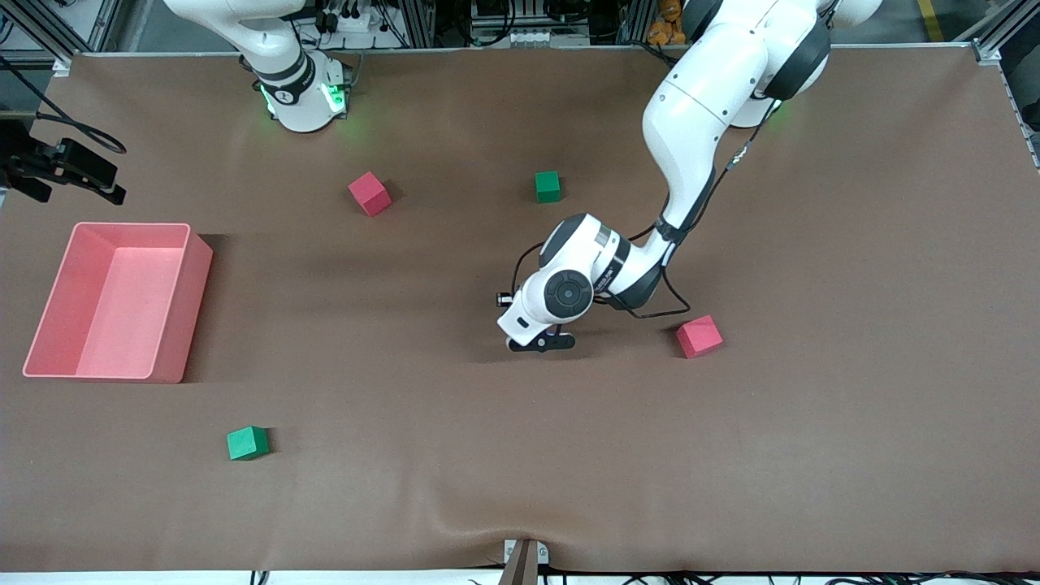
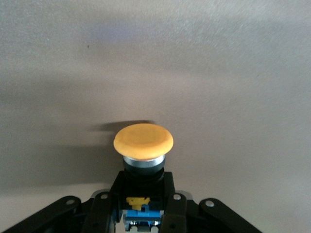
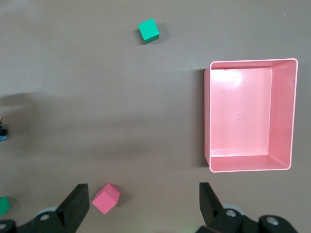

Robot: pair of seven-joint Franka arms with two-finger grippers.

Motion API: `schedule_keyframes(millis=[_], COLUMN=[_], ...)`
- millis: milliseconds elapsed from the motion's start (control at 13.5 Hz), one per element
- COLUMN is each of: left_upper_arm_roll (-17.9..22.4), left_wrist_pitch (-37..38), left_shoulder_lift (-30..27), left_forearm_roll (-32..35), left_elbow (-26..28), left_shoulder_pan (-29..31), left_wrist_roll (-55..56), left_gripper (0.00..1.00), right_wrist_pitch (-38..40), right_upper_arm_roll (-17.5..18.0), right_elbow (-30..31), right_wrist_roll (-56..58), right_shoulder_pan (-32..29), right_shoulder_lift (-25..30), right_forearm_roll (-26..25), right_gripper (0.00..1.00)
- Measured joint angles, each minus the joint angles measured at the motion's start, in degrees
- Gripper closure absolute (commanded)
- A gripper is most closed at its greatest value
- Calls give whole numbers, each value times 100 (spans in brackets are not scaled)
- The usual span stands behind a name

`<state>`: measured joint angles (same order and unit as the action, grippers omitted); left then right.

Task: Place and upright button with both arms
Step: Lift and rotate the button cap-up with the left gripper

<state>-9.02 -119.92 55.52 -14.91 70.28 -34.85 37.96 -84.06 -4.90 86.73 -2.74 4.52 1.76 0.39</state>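
Observation:
My left gripper (image 1: pixel 542 342) is low over the middle of the table, pointing down at a slight tilt. In the left wrist view it (image 2: pixel 142 206) is shut on the black body of the button (image 2: pixel 143 141). The button's round orange cap points away from the wrist and its blue base sits between the fingers (image 2: pixel 103 209). In the front view the button is hidden under the left hand. My right gripper (image 3: pixel 143 192) is open and empty, high over the right arm's end of the table. It is at the left edge of the front view, which also shows that arm's base (image 1: pixel 302 93).
A pink bin (image 1: pixel 192 302) stands at the right arm's end and also shows in the right wrist view (image 3: pixel 208 116). Red cubes (image 1: pixel 370 193) (image 1: pixel 699 335) and green cubes (image 1: pixel 548 186) (image 1: pixel 247 443) lie scattered. The nearest is the red cube beside the left hand.

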Motion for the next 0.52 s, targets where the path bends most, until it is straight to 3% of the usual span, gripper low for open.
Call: schedule_keyframes(millis=[371,520], left_upper_arm_roll=[34,61], left_wrist_pitch=[-343,-545], left_shoulder_lift=[-408,-603], left_forearm_roll=[22,409], left_elbow=[-175,-177], left_shoulder_pan=[-136,-217], left_wrist_roll=[773,1244], left_gripper=[100,100], right_wrist_pitch=[0,0], right_upper_arm_roll=[-5,-5], right_elbow=[-1,-2], right_wrist_roll=[0,0], right_shoulder_pan=[-1,-1], right_shoulder_lift=[-8,-11], right_forearm_roll=[-13,-13], right_gripper=[0,0])
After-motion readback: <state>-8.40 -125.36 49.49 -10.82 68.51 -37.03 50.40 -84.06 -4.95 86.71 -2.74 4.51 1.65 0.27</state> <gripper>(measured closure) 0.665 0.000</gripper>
